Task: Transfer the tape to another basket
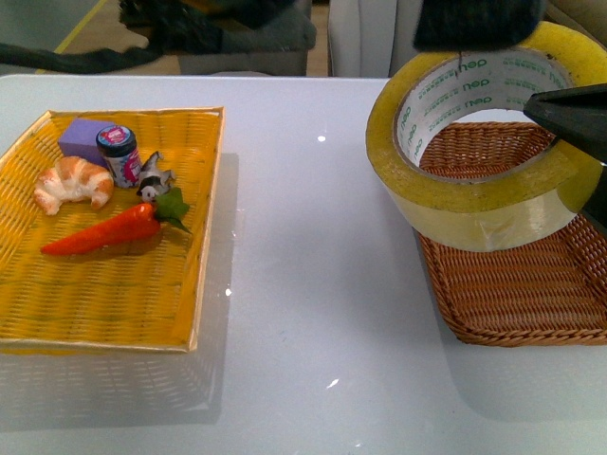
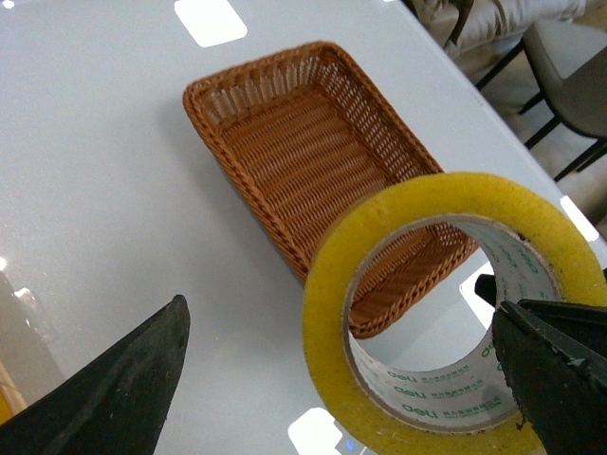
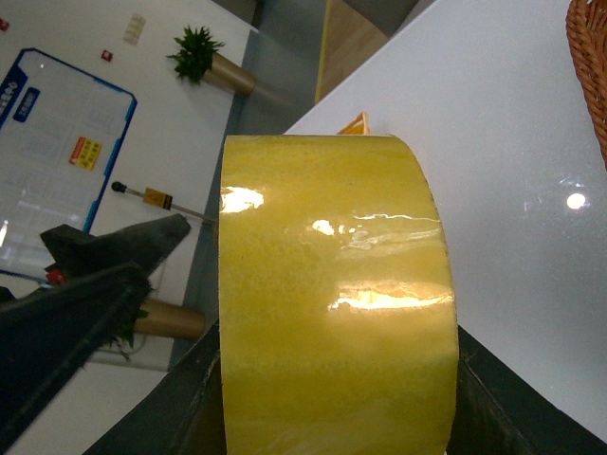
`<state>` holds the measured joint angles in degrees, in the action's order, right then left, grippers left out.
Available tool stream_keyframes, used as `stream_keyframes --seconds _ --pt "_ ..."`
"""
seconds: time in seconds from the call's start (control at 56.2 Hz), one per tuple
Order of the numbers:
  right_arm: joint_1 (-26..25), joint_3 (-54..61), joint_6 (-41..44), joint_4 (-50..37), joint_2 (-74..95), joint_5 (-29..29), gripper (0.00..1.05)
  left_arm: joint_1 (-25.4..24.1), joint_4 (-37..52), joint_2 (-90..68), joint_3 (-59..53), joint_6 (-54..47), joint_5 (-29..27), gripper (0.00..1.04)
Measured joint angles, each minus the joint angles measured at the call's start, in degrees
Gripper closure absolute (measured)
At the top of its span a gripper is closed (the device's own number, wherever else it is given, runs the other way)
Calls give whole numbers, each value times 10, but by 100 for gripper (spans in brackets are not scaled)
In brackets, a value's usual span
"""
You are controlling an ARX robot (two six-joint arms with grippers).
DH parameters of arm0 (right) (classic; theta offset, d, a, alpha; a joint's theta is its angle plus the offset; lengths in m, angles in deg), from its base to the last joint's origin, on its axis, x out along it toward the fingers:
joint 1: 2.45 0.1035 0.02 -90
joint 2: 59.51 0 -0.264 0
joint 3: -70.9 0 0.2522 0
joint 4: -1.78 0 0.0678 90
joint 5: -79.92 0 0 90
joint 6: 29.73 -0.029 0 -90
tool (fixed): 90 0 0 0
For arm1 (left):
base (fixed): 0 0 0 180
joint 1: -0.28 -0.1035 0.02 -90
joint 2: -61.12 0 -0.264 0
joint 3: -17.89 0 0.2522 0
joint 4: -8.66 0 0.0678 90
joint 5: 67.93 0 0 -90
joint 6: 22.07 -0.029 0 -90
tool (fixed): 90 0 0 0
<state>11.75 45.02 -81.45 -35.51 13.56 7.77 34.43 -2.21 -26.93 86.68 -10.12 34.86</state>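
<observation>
While the right gripper (image 1: 567,147) hangs near the right edge of the bench (image 1: 313,284), its jaws are clamped on the flat sides of the tape (image 1: 474,204). They hold the roll in the air over the far left corner of the basket (image 1: 531,294). The left gripper (image 2: 337,308) sits beside the roll, its jaws spread wide and gripping nothing. A yellow tray (image 1: 104,303) holding a croissant (image 1: 74,182) and a carrot (image 1: 100,232) lies along the left edge.
</observation>
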Motion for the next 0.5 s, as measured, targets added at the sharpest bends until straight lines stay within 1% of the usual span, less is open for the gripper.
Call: stream_keyframes --seconds 0.107,0.124,0.142,0.16,0.196,0.213,0.231,0.249,0.285,0.32,0.373,0.409,0.462,0.498 --pt "0 3 0 -3 1 0 57 -19 28 27 -19 8 7 9" --pt "0 3 0 -3 2 0 57 -19 34 28 -22 4 -6 9" --pt "0 3 0 -3 2 0 57 -16 70 32 -35 -4 -51 12" --pt "0 4 0 -3 2 0 57 -15 96 35 -45 -10 -80 14" --pt "1 4 0 -4 3 0 57 -15 196 48 -87 -41 -194 21" --pt "1 4 0 -4 3 0 57 -16 220 53 -99 -48 -219 23" --pt "1 4 0 -4 4 1 57 -19 262 63 -123 -60 -263 26" --pt "1 4 0 -4 5 2 57 -21 281 69 -135 -65 -283 28" --pt "1 5 0 -5 5 2 57 -32 345 93 -180 -80 -353 35" --pt "1 6 0 -5 6 2 57 -45 379 113 -209 -89 -382 41" --pt "-2 9 0 -6 6 -3 57 -73 410 153 -256 -98 -387 51" --pt "-4 10 0 -6 6 -3 57 -93 417 182 -289 -103 -376 60" --pt "-5 11 0 -6 6 -2 57 -105 419 201 -313 -106 -359 67" --pt "-6 12 0 -6 6 -1 57 -118 419 217 -337 -108 -344 74"
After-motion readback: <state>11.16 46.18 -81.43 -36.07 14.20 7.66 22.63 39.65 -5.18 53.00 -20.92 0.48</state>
